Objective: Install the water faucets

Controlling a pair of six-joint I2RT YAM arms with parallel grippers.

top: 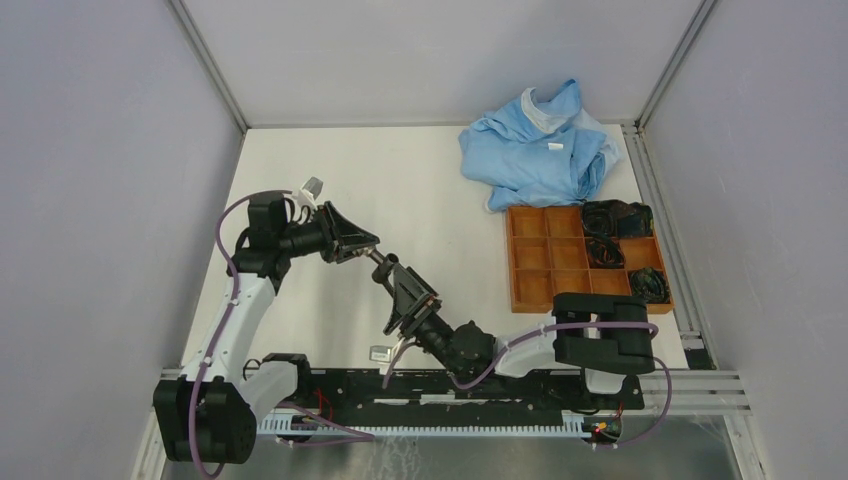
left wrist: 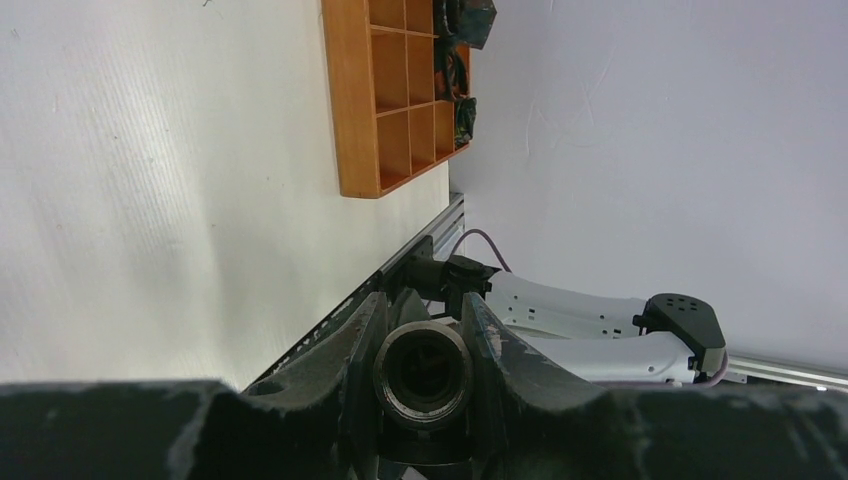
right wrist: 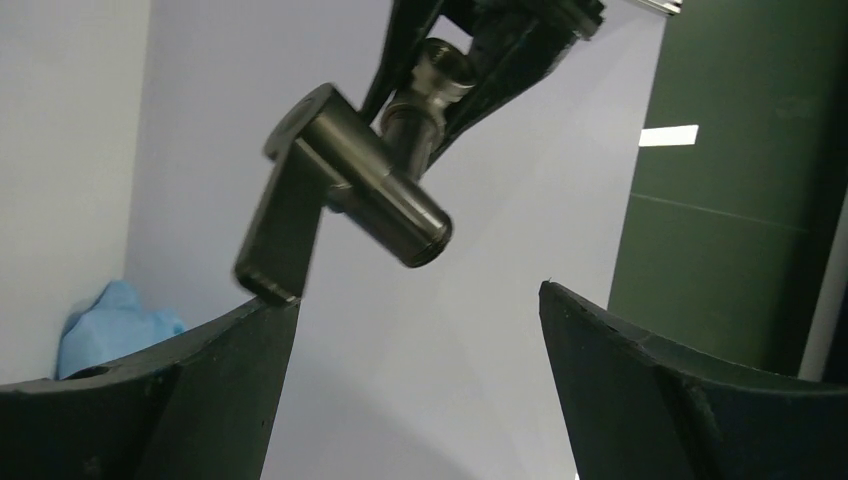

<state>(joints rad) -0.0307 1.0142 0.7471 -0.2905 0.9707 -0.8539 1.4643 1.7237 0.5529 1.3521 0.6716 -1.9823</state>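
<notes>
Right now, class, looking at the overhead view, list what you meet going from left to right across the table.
In order: left end effector → faucet fitting → right end effector → wooden tray. The blue cloth overlaps the tray sideways, so it is left out.

From above, the faucet (top: 381,259) is too small for me to make out its shape, and the dark items (top: 615,220) in the tray (top: 545,270) are just as unreadable. My left wrist camera shows only its round open end; the fingers (left wrist: 362,345) hide the rest. In the right wrist view, the top edge cuts off the left gripper (right wrist: 412,110).
</notes>
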